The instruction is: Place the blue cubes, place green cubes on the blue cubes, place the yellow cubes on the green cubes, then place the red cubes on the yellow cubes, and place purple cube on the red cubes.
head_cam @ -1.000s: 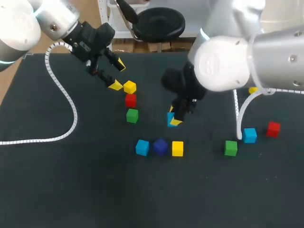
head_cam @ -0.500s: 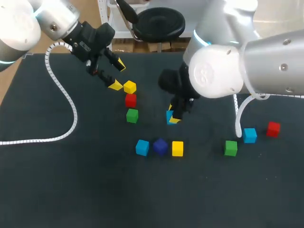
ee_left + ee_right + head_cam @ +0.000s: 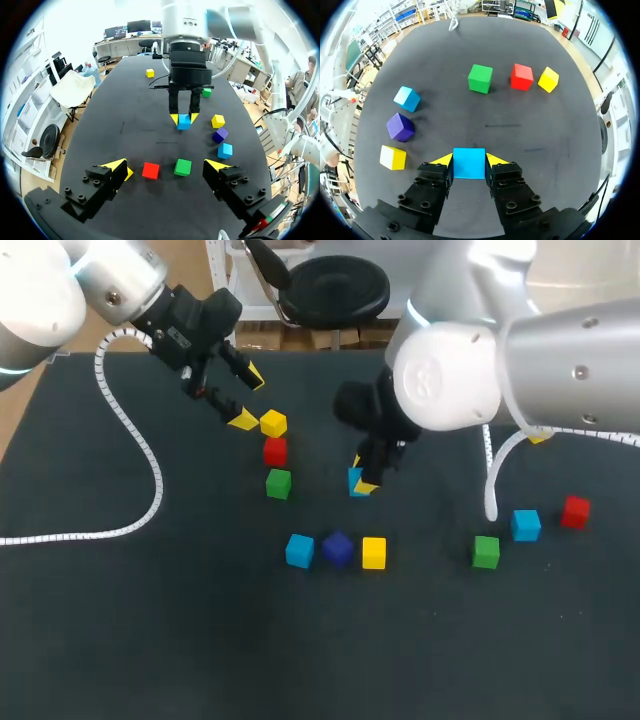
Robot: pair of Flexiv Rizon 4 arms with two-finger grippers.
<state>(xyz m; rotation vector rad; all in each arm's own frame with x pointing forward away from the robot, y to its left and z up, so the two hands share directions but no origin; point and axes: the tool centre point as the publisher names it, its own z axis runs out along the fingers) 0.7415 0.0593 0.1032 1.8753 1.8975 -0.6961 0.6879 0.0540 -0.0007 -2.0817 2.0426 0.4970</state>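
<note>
Your right end effector (image 3: 362,481) pinches a blue cube (image 3: 354,481) mid-desk, and your left end effector (image 3: 248,398) hangs spread.

In the head view, your left fingers sit just beside a yellow cube (image 3: 273,423), which heads a line with a red cube (image 3: 275,450) and a green cube (image 3: 278,483) on the dark matte desk (image 3: 150,620). Nearer you, a second blue cube (image 3: 299,550), a purple cube (image 3: 338,548) and a second yellow cube (image 3: 374,552) sit in a row. From your left wrist, the red and green cubes lie just ahead, between the spread yellow tips. Beyond them the pinched blue cube is low, on or just over the desk. From your right wrist, both tips press opposite flat sides of the smooth, sharp-edged blue cube, its faces square to the fingers. The purple cube sits turned corner-on to its neighbours.
</note>
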